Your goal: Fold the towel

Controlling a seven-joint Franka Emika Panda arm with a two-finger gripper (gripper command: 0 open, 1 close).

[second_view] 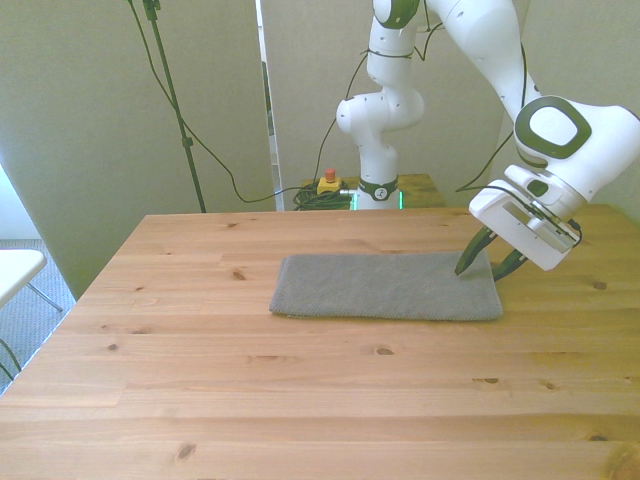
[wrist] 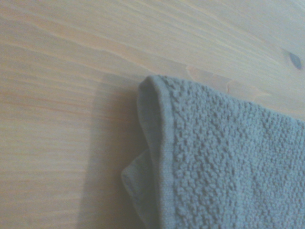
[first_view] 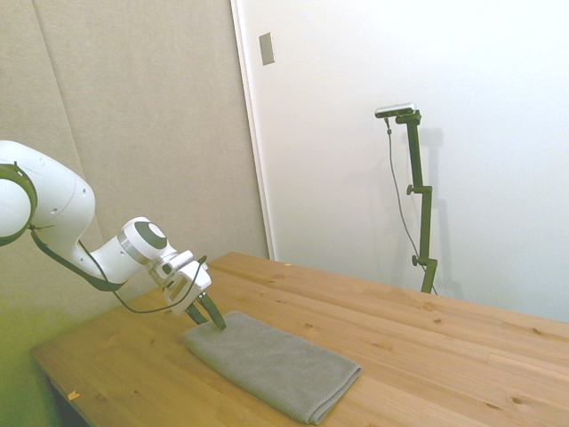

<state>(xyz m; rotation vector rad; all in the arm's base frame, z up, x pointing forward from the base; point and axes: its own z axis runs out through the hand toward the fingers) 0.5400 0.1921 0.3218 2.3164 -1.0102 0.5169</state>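
Note:
The grey towel (second_view: 385,287) lies flat on the wooden table (second_view: 300,400) as a long folded rectangle in thick layers. My gripper (second_view: 485,268) is tilted down at the towel's end on the front view's right, by its far corner. Its dark fingers stand open, one tip on the towel's top and the other just past the edge, with nothing pinched between them. In the side view the gripper (first_view: 206,320) touches down at the far-left corner of the towel (first_view: 276,365). The wrist view shows that corner of the towel (wrist: 228,162) from close by, with a lower layer peeking out.
Bare wood surrounds the towel on all sides. Behind the table's far edge a yellow box with a red button (second_view: 327,183) sits among cables beside the robot base (second_view: 378,190). A white surface (second_view: 15,270) juts in at the front view's left.

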